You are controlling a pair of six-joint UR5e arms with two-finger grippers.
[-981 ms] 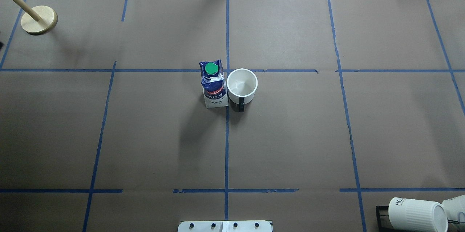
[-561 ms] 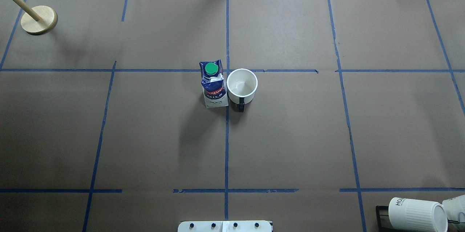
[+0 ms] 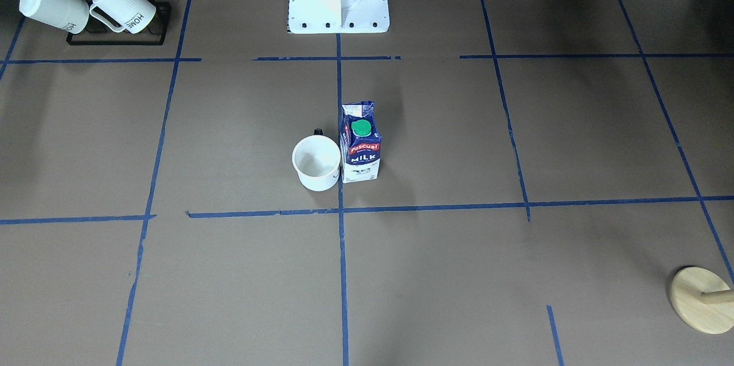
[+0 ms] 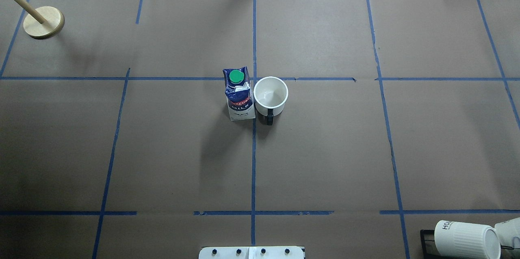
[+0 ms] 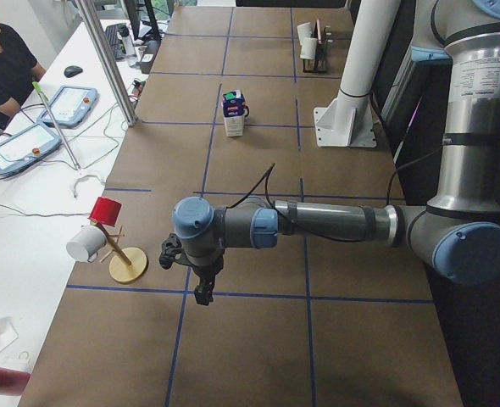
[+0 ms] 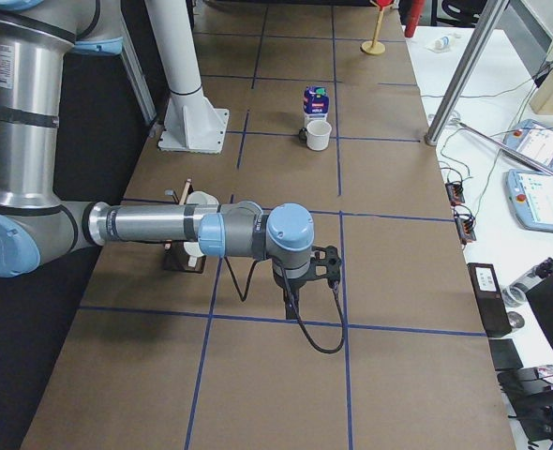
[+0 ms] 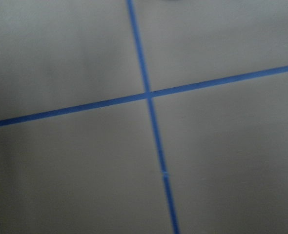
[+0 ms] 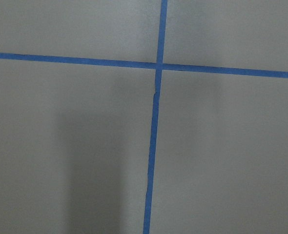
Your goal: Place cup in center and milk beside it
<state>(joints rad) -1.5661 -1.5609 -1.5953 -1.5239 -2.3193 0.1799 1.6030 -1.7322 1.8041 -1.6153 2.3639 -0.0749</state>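
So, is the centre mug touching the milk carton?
Cannot tell. Front-facing and overhead views show mug and milk carton edge to edge, no visible gap, contact unconfirmed.

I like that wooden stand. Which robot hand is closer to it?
Left. The left gripper hangs near the wooden stand, at its end of the table; the right gripper hangs at the opposite end.

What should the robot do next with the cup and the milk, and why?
Probably just stop and park: the cup stands upright at the center, by the tape crossing, and the milk stands upright right beside it. The left gripper and the right gripper are both far from them, so the job looks done.
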